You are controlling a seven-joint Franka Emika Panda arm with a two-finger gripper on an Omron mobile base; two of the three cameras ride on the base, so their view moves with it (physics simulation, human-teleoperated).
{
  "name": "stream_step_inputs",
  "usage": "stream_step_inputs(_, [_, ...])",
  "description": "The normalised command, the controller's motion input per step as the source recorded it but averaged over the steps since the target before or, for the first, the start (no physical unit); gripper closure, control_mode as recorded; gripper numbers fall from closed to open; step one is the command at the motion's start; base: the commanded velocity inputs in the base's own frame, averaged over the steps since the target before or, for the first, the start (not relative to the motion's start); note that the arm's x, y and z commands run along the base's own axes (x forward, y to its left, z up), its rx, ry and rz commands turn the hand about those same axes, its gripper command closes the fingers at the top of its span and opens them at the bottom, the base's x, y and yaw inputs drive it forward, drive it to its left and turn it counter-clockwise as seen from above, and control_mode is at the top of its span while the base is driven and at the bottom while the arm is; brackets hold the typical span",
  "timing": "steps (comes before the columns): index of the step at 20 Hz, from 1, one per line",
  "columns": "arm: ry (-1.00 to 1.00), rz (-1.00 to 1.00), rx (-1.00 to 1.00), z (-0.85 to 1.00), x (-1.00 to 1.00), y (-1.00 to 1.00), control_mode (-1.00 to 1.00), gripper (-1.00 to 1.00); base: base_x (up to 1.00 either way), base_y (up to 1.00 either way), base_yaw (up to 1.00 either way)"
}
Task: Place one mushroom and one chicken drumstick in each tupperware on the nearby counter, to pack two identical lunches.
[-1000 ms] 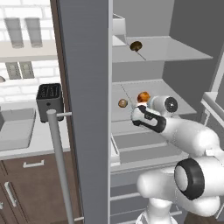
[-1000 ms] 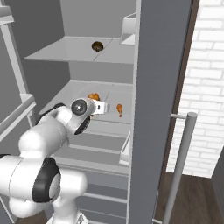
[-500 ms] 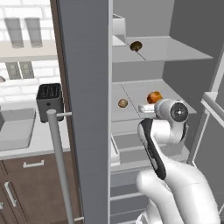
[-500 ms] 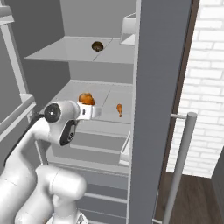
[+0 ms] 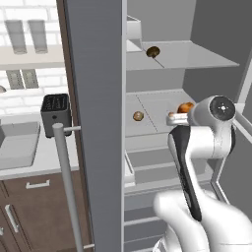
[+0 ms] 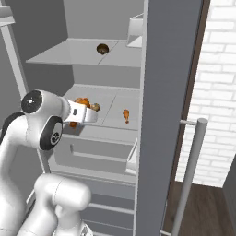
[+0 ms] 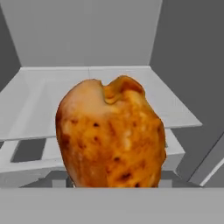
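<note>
The chicken drumstick (image 7: pixel 111 133) sits directly in front of the tool (image 6: pixel 92 112).

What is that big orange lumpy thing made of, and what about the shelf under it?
The orange lump looks like a roasted chicken drumstick: golden-brown skin, slightly glossy, with darker toasted spots. It is a rendered picture, so that is only how it looks. The shelf seems to be smooth pale grey plastic or painted metal, matte with no grain or shine; the look alone cannot settle which.
</note>
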Motion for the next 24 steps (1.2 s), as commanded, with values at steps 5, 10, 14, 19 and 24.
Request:
stream_step_inputs(5, [0.01, 0.0, 0.0, -0.13, -0.2, 0.01, 1.0, 1.0, -0.8, 0.21, 0.03])
stream_step_inputs(10, [0.0, 0.0, 0.0, 0.0, 0.0, 0.0, 1.0, 1.0, -1.0, 0.83, 0.03])
stream_step_inputs(14, [0.0, 0.0, 0.0, 0.0, 0.0, 0.0, 1.0, 1.0, -0.74, 1.0, 0.01])
stream_step_inputs(19, [0.0, 0.0, 0.0, 0.0, 0.0, 0.0, 1.0, 1.0, -0.11, 1.0, 0.07])
stream_step_inputs(24, [0.0, 0.0, 0.0, 0.0, 0.0, 0.0, 1.0, 1.0, 0.11, 0.93, 0.22])
